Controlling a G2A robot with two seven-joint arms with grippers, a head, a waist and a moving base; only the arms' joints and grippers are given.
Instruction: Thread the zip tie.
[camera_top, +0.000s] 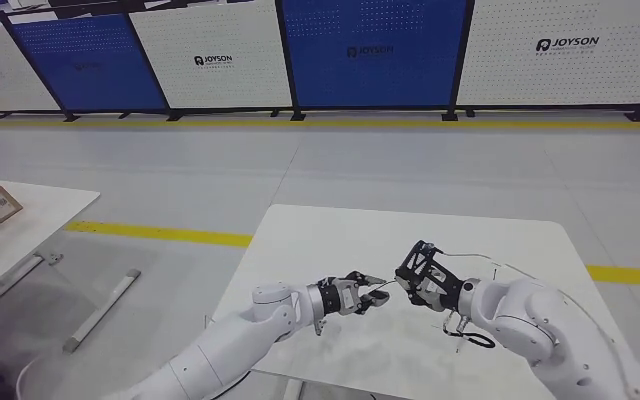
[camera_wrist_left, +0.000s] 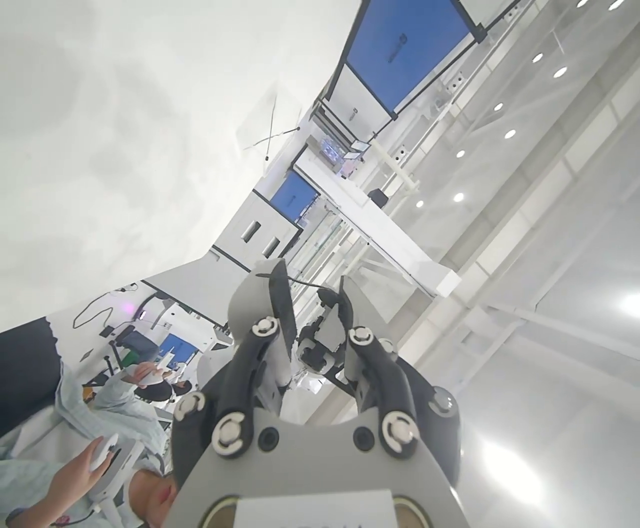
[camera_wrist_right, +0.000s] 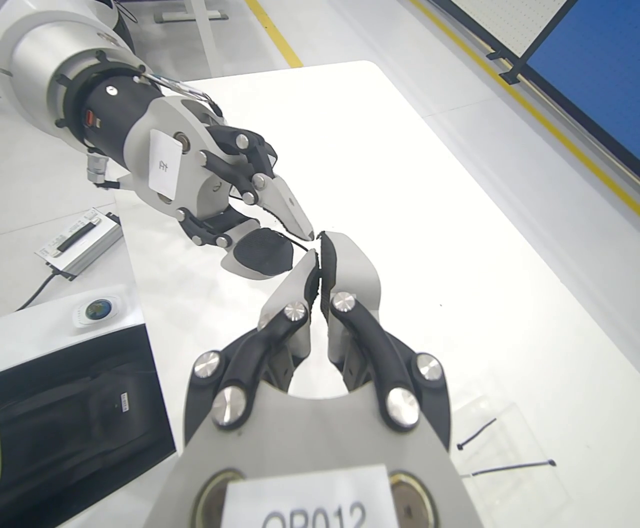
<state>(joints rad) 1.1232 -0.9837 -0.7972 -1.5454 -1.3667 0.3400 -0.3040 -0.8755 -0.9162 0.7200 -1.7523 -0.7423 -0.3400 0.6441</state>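
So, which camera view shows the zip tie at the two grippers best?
The left wrist view: the zip tie is a clear dark line across the open jaws of the left gripper. The right wrist view shows a short piece by the shut right gripper; the top view, a faint thread.

White table (camera_top: 330, 240) at middle. Far behind, blue and white pegboard panels (camera_top: 375, 50). On left, yellow floor line (camera_top: 160, 233), second table (camera_top: 45, 205), grey bar (camera_top: 100, 310) lying nearer on floor.
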